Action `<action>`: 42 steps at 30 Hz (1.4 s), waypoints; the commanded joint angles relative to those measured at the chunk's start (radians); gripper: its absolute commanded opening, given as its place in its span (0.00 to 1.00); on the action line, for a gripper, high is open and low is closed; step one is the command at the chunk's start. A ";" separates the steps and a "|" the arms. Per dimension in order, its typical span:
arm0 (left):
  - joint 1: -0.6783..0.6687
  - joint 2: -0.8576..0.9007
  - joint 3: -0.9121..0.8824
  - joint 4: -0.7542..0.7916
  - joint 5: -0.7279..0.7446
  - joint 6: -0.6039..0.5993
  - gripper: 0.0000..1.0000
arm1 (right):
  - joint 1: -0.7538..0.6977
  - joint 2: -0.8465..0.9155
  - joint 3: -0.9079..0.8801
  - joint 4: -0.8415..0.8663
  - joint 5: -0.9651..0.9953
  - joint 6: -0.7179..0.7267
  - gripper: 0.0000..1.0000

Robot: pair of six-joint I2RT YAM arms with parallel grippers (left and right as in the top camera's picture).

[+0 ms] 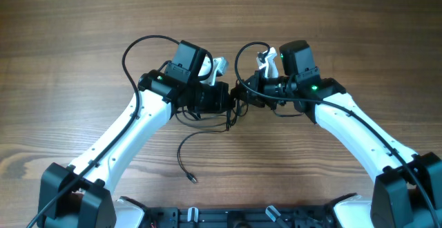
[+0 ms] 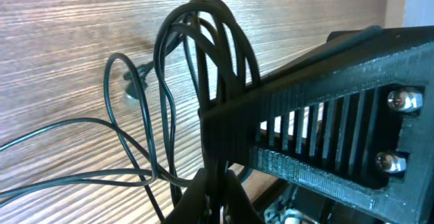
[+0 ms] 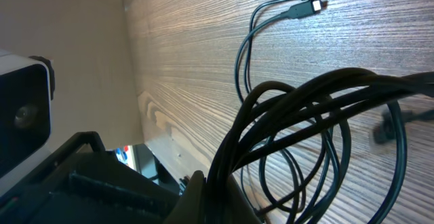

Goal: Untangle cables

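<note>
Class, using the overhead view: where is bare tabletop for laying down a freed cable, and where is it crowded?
Bare: the far strip of table beyond the left gripper and right gripper, and the wood at either side edge. Crowded: the middle, where both pinch the cables.

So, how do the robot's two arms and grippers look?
The left arm and right arm have white links and black joints, with thick black cables along them. A green light glows near each wrist. The left gripper and right gripper are black.

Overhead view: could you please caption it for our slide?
Left gripper and right gripper clamp the cables above the table.
</note>
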 commanded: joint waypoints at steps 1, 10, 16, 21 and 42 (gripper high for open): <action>0.026 -0.014 0.011 -0.008 -0.189 0.014 0.05 | -0.006 0.014 0.000 -0.016 -0.021 -0.027 0.04; 0.086 -0.015 0.011 -0.008 -0.254 0.014 0.04 | -0.006 0.014 0.000 -0.024 -0.038 -0.026 0.04; 0.173 -0.019 0.011 -0.019 -0.249 0.014 0.04 | -0.006 0.014 0.000 -0.010 -0.068 -0.027 0.04; 0.210 -0.019 0.011 -0.050 -0.251 0.014 0.18 | -0.010 0.014 0.001 0.063 -0.123 -0.022 0.04; 0.294 -0.052 0.011 -0.002 0.139 0.015 0.04 | -0.171 0.013 0.001 1.019 -0.653 0.507 0.04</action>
